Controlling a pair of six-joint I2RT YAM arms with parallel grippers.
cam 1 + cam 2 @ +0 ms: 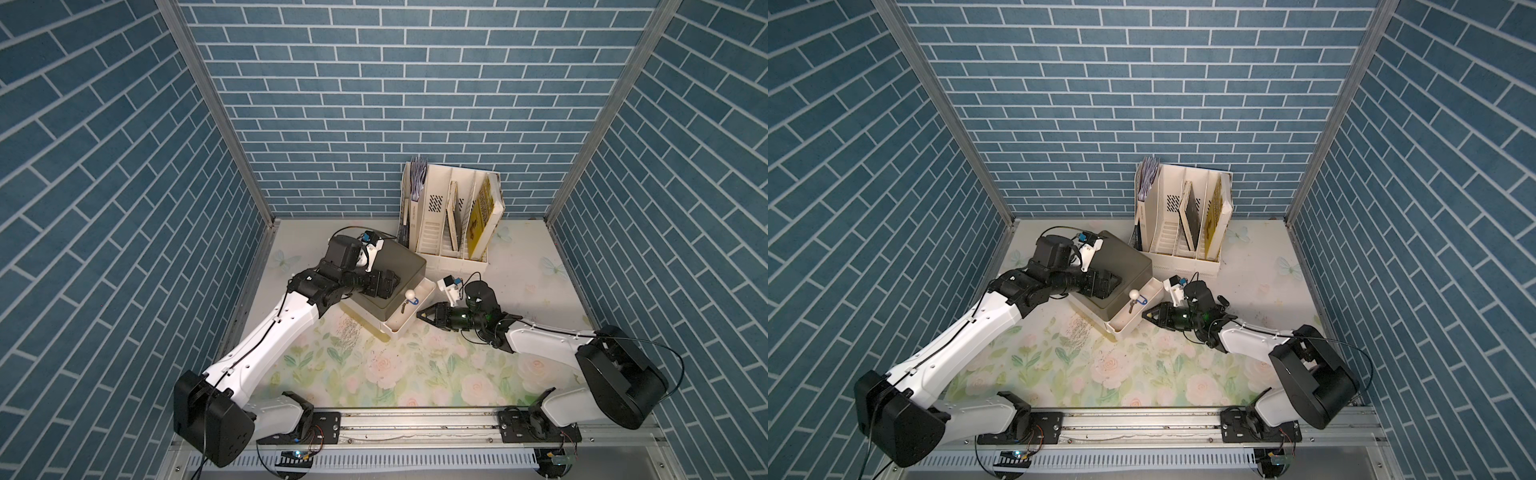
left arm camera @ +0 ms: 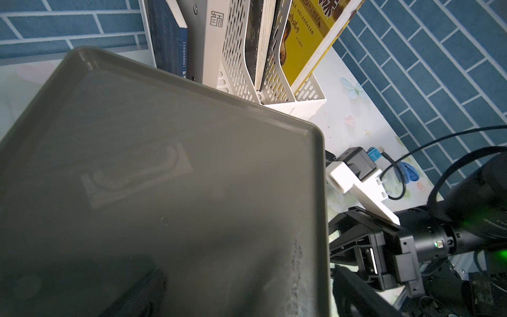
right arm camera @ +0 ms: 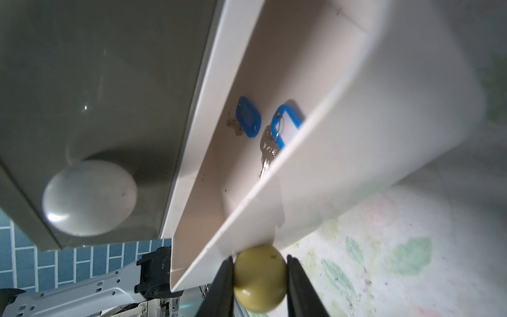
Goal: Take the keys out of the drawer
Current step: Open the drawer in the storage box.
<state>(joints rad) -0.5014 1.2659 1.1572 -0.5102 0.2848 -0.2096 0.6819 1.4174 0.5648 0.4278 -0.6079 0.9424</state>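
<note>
A grey-olive drawer box [image 1: 399,259] stands mid-table. Its lower white drawer [image 1: 400,330] is pulled out toward the front right. On the drawer floor [image 3: 208,175] lie the keys [image 3: 267,145], metal on rings with blue plastic tags [image 3: 249,116]; both top views show them [image 1: 409,304] [image 1: 1139,301]. My right gripper [image 3: 259,263] is shut on the drawer's olive knob [image 3: 259,277], at the drawer front in a top view [image 1: 420,316]. My left gripper [image 1: 390,284] rests on the box top [image 2: 164,192], its jaws hidden.
The shut upper drawer has a white knob [image 1: 411,295] [image 3: 89,197] just above the keys. A white file rack with books [image 1: 451,216] stands behind the box by the back wall. Blue brick walls close in three sides. My right arm [image 2: 384,247] lies right of the box.
</note>
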